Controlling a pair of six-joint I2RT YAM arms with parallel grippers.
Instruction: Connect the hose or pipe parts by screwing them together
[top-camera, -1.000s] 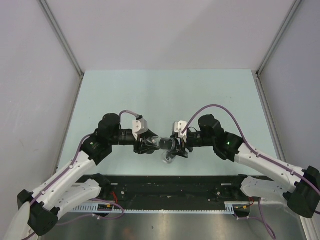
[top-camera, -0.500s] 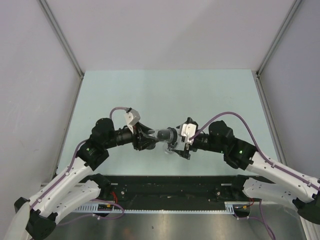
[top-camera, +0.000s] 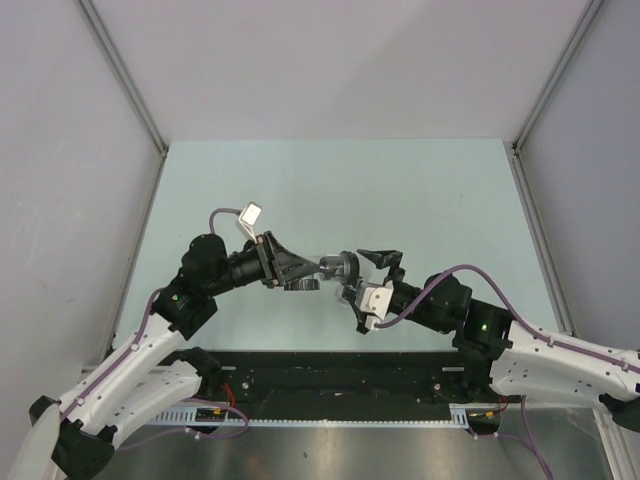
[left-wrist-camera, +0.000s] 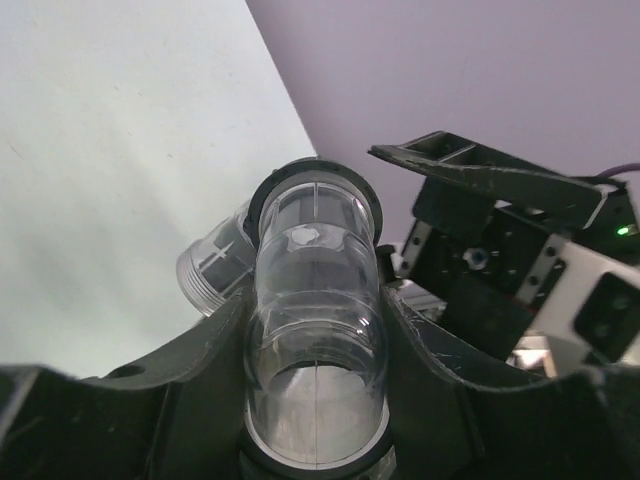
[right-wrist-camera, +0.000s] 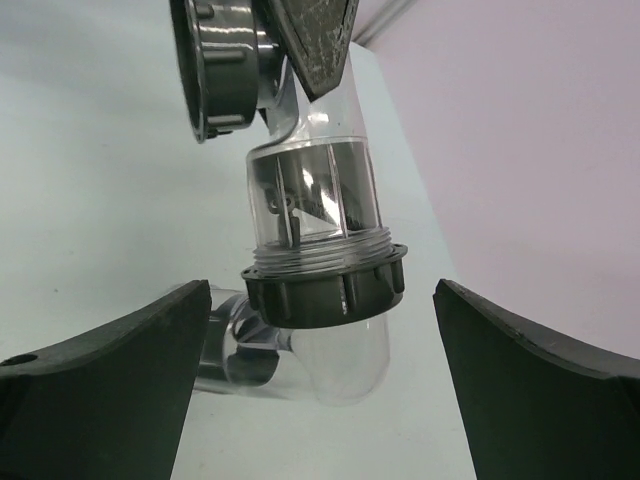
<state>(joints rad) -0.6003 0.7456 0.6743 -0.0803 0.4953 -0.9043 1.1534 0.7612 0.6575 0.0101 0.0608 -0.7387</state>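
Pipe parts: a clear plastic pipe (left-wrist-camera: 315, 260) with a short clear side branch (left-wrist-camera: 212, 268). A dark grey ring nut (right-wrist-camera: 325, 285) sits on its threaded end, and a second grey ring (right-wrist-camera: 220, 60) sits further up.

My left gripper (left-wrist-camera: 315, 400) is clamped narrow across the clear plastic pipe, holding it above the pale table (top-camera: 450, 200), about mid-width.

My right gripper (right-wrist-camera: 322, 300) stands wide. The dark grey ring nut hangs between its fingers (right-wrist-camera: 100, 380), touching neither.

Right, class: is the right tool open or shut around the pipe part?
Open: the right tool has its fingers wide apart, with gaps either side of the dark ring on the pipe part.
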